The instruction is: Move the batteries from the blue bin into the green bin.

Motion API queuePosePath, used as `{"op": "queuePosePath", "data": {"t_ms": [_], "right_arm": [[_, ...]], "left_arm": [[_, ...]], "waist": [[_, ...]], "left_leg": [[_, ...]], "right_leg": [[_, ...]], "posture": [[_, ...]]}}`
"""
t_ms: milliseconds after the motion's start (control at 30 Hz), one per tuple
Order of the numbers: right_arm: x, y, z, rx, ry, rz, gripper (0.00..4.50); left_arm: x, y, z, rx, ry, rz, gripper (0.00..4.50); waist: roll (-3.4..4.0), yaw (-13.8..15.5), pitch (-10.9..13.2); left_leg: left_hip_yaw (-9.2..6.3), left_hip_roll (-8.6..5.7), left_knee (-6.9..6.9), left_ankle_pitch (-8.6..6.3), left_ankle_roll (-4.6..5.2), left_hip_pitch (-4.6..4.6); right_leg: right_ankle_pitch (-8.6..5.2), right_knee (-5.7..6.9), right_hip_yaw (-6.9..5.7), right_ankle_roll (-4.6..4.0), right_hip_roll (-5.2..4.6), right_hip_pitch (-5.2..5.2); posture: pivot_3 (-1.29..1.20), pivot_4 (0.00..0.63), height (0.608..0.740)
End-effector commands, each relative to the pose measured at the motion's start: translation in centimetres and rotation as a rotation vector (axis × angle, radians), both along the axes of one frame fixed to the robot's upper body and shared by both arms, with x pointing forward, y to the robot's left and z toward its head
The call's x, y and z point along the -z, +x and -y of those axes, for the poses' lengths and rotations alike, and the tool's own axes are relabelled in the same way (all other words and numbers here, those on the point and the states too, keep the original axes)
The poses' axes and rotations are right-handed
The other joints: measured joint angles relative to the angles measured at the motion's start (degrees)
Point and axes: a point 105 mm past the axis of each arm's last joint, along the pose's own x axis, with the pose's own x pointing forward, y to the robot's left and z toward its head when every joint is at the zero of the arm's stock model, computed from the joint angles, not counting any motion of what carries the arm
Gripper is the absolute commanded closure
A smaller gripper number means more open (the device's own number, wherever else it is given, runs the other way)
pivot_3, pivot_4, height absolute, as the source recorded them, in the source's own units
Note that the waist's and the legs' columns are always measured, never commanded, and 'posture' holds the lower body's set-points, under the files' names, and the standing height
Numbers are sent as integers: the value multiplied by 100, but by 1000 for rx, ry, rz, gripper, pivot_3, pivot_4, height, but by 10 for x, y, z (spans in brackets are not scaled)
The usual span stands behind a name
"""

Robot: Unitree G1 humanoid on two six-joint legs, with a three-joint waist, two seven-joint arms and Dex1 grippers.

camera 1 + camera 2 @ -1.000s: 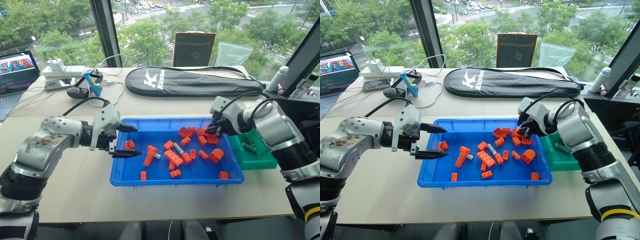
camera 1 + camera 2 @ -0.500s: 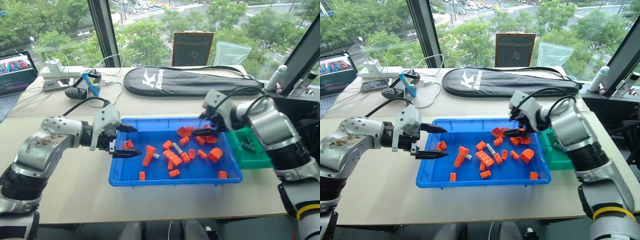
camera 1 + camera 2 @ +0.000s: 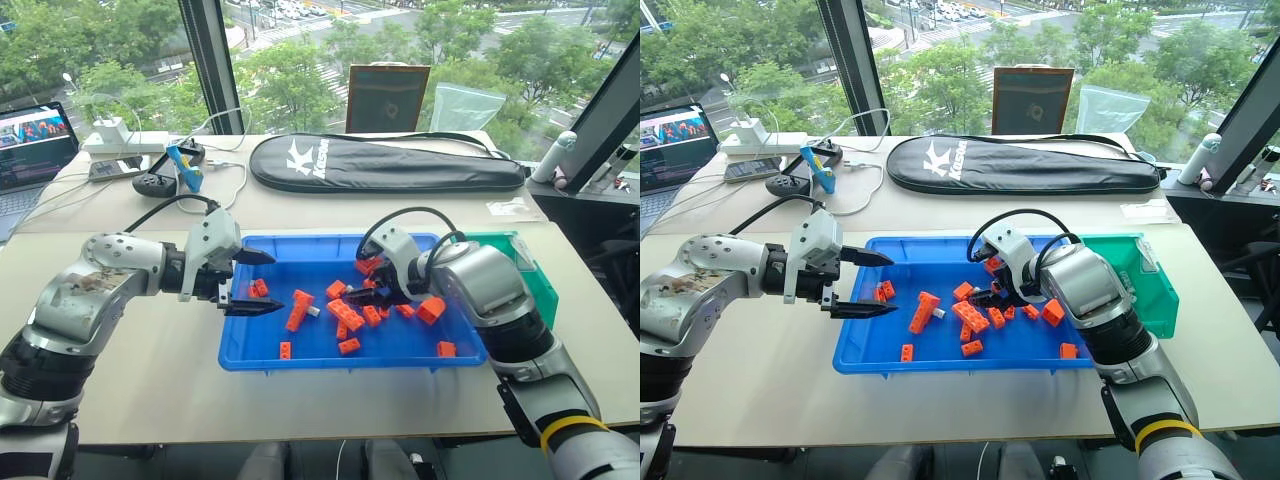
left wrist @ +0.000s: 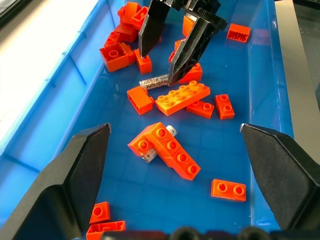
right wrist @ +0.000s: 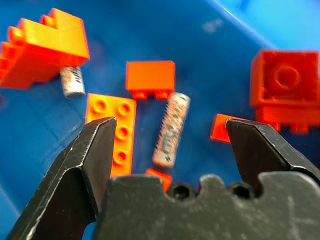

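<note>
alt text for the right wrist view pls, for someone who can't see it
The right hand hangs open over the blue bin, its two black fingers either side of a silvery battery lying on the bin floor. Orange bricks are scattered around it, and a second battery lies beside an orange block.

Bright daylight enters through the windows [image 3: 300, 60]; right wrist view blurred.

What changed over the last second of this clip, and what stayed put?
The right gripper swung leftward over the wide shallow bright-blue plastic bin from its back corner beside the small deep green plastic bin, opened wide, and now hangs above a small silvery-grey battery. The left gripper, open, the orange toy bricks and both bins stayed.
</note>
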Motion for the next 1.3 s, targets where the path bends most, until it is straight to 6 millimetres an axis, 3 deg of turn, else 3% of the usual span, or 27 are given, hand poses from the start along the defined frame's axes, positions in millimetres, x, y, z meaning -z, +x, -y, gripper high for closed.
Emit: {"op": "queuePosePath", "data": {"t_ms": [33, 167, 467, 567, 833, 1033, 1300], "right_arm": [[1, 2, 0, 29, -9, 0, 466], [6, 3, -2, 31, -11, -3, 1392], [3, 4, -8, -28, -49, 65, 4484], [-10, 12, -3, -53, -86, 149, 4484], [-40, 20, 10, -70, -126, 256, 1976], [-52, 1, -10, -117, -31, 195, 12], [-15, -25, -21, -92, -11, -30, 12]], "left_arm": [[-11, 2, 0, 5, 4, 58, 0], [-11, 3, 1, 5, 5, 62, 0], [-11, 3, 1, 2, 5, 62, 0], [-10, 4, 1, 1, 6, 62, 0], [-10, 3, 2, 5, 2, 63, 0], [-9, 3, 2, 8, 5, 63, 0], [-9, 4, 3, 8, 7, 65, 0]], "waist": [[0, -1, 0], [-2, -2, -2], [-2, -15, -2], [-2, -8, -1], [-3, -16, -1], [-3, -15, -1], [-3, 21, -1]], "left_leg": [[0, 0, 0, 0, 0, 1], [0, 0, 0, 0, 0, 3], [0, 4, 0, 0, 0, 4], [0, 3, 0, 0, 0, 4], [1, 4, -2, 0, 0, -1], [1, 5, -2, 0, 0, -1], [-3, 4, -1, 0, 0, -2]], "right_leg": [[0, 0, 0, 0, 0, 0], [0, 0, 0, 0, 1, 4], [0, 1, 0, 0, 4, 3], [0, 0, 0, 0, 4, 3], [0, -2, 0, -1, 4, -3], [-1, -2, 0, -1, 4, -3], [0, -2, 0, -1, 6, 2]], "posture": [[0, 150, 740], [0, 150, 740], [0, 150, 740], [0, 150, 740], [0, 150, 740], [0, 150, 740], [0, 150, 740]]}}
